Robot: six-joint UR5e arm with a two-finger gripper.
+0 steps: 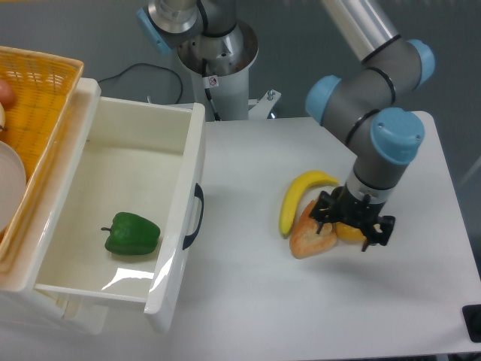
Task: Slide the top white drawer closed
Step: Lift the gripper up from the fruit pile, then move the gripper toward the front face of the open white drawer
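Top white drawer (pixel 161 188) pulled open, green pepper (pixel 132 234) inside; end effector (pixel 350 226) over yellow fruit (pixel 347 231), grip state unclear

- White drawers pulled open: one, the top white drawer (pixel 176 218)
- Green peppers (pixel 132 234) inside it: one
- Bananas (pixel 294 200) on the bench (pixel 248 293): one
- Bread pieces (pixel 310 238): one
- Yellow-orange fruits (pixel 348 231), partly hidden: one
- Yellow wicker baskets (pixel 37 98): one
- Robot arms (pixel 376 98): one
- Pincers (pixel 350 223): one
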